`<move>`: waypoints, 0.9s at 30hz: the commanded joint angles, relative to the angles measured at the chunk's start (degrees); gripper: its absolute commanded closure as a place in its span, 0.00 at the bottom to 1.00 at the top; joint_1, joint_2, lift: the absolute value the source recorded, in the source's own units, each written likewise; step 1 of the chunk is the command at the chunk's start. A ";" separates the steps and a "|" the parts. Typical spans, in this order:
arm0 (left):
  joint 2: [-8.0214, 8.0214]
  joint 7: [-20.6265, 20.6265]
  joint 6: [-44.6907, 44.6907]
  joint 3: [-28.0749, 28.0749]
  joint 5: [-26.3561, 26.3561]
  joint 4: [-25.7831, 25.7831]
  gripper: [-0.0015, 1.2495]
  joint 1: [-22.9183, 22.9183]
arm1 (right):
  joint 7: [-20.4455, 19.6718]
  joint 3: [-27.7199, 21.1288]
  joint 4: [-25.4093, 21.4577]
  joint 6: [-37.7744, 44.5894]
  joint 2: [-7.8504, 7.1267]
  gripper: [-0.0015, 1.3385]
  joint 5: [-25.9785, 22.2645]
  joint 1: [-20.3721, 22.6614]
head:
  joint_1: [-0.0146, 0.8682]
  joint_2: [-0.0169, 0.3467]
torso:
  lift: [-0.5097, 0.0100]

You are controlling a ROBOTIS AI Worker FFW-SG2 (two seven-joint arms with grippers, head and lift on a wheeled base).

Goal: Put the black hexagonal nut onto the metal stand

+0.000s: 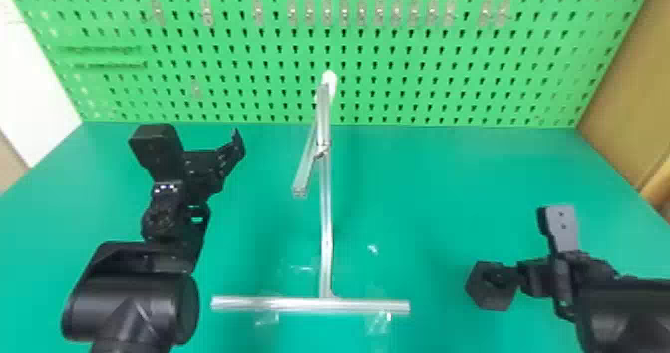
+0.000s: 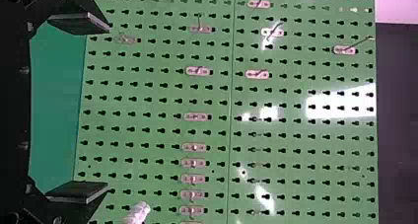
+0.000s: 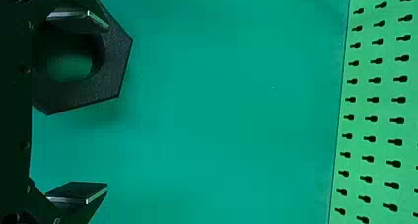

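Note:
The metal stand (image 1: 326, 227) rises at mid-table, with a crossbar at its foot, a slanting arm and a white tip. To its right is the black hexagonal nut (image 1: 491, 297), beside my right gripper (image 1: 526, 242). In the right wrist view, one finger of the open right gripper (image 3: 106, 105) overlaps the hole of the nut (image 3: 114, 66); the other finger stands well apart from it. My left gripper (image 1: 202, 137) is left of the stand, open and holding nothing. In the left wrist view, the stand's white tip (image 2: 138, 213) appears near one finger of the left gripper (image 2: 108, 108).
A green pegboard (image 1: 423, 73) with a row of small hooks stands upright behind the green table (image 1: 448, 177). Clear tape pieces (image 1: 379, 322) are near the stand's crossbar. A brown panel (image 1: 623, 92) borders the table at the right.

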 commanded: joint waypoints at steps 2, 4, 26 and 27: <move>0.01 0.00 -0.09 0.02 0.02 -0.06 0.13 0.03 | 1.29 -0.57 2.16 -2.31 -0.05 0.12 -0.16 -0.26 | 0.80 0.27 | 0.98; 0.01 0.00 -0.09 -0.07 0.02 -0.06 0.13 0.03 | 1.56 -0.84 3.04 -3.02 -0.14 0.13 -0.42 -0.26 | 0.80 0.27 | 0.98; 0.01 0.00 -0.44 0.19 0.02 -0.06 0.13 0.21 | 2.53 -0.22 4.45 -1.08 0.22 0.79 1.69 -0.34 | 0.80 0.27 | 0.98; 0.01 0.00 -0.53 0.19 0.02 -0.06 0.13 0.21 | 2.53 -0.05 3.92 -0.29 0.22 0.79 2.21 -0.43 | 0.80 0.27 | 0.98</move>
